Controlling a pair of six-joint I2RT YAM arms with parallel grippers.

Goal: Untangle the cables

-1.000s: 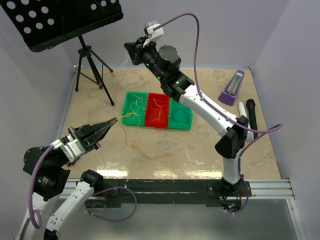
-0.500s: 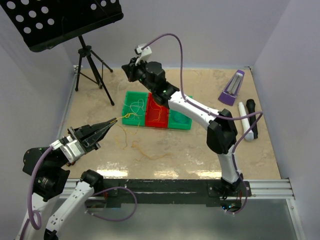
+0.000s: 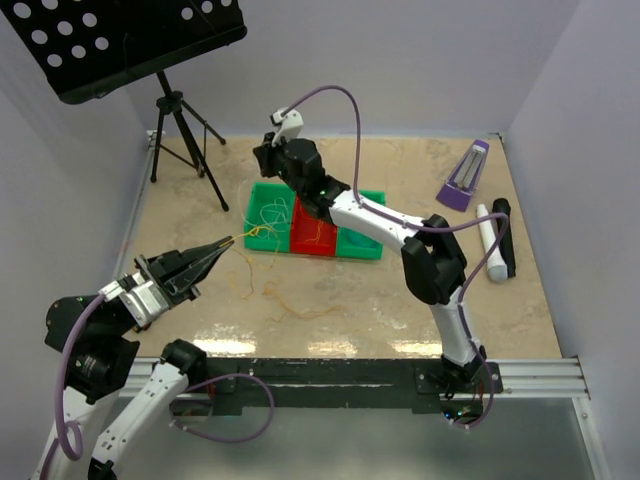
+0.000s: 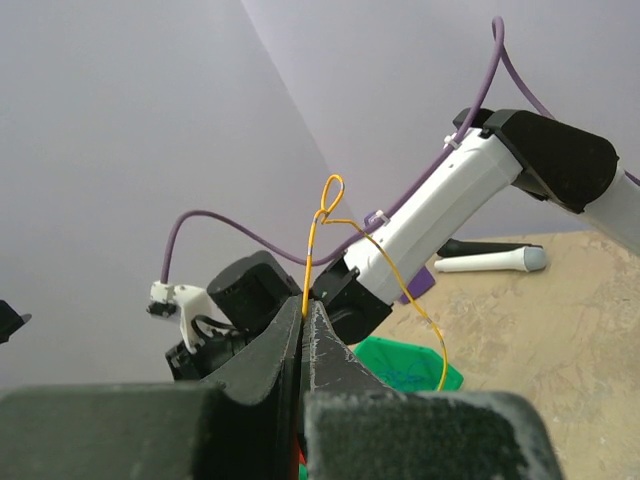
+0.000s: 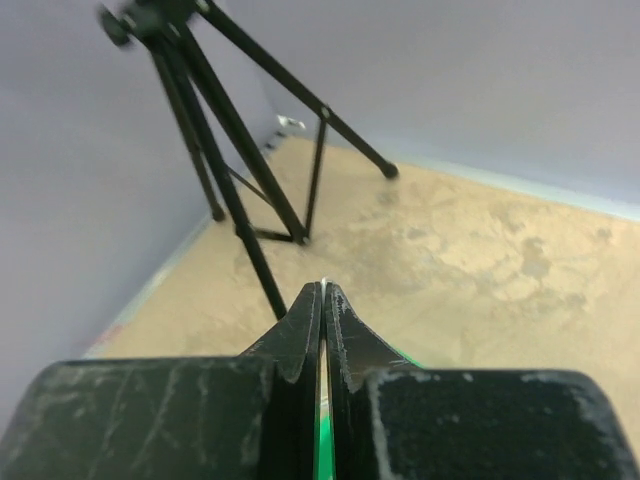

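- Cables: a thin yellow-orange cord (image 4: 310, 250) is pinched in the left end effector (image 4: 305, 312), whose jaws are closed on it. A small loop is seen above the tips, and the free run drops toward the tray.
- A thin white cord (image 5: 322, 310) is clamped in the right end effector (image 3: 265, 165), jaws fully closed. It is being lowered toward the far-left bin, near the black tripod music stand (image 3: 180, 140).
- Likely reason for the pose: the two strands are kept slack and well apart, so crossings can be drawn open rather than tightened.
- The bulk of the tangle is left in the green and red bins of the three-compartment plastic tray (image 3: 365, 257). A loose yellow-orange strand is spread on the beige stone-pattern worktop (image 3: 420, 300) between tray and left arm.
- A blue-teal cord (image 4: 400, 375) is seen lying in the right-hand green bin, apparently apart from the rest.
- Progress is judged partial: strands are gripped, separation not yet finished.
- Risk: threads this fine could slip from the jaws, or the light tray could be dragged along.
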